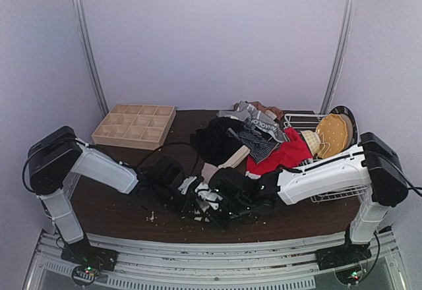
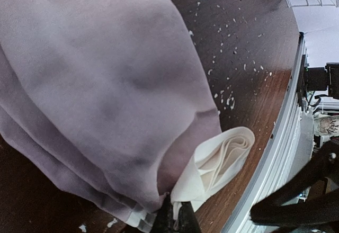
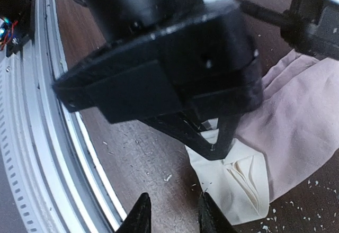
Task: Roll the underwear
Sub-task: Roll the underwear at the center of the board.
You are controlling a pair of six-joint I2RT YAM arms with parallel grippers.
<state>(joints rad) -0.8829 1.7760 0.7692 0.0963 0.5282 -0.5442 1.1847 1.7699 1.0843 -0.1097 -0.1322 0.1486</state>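
one pale pink brief [image 2: 106, 84] lies wrinkled on the brown table [image 2: 249, 42] near its 6 o'clock edge, its cream waistband [image 2: 225, 161] folded into a loose roll. in the left wrist view its long axis runs from 6 toward 11 o'clock, and the roll's end points to 2 o'clock. the left gripper [image 2: 175, 220] pinches the waistband edge. the right gripper [image 3: 172, 217] is narrowly parted and empty, just beside the band.

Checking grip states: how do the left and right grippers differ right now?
Left gripper is shut, pinching the pale underwear; right gripper is open and holds nothing. Left touches the cloth; between right's fingers only table shows, beside the folded end. Both sit low near the table's front edge.
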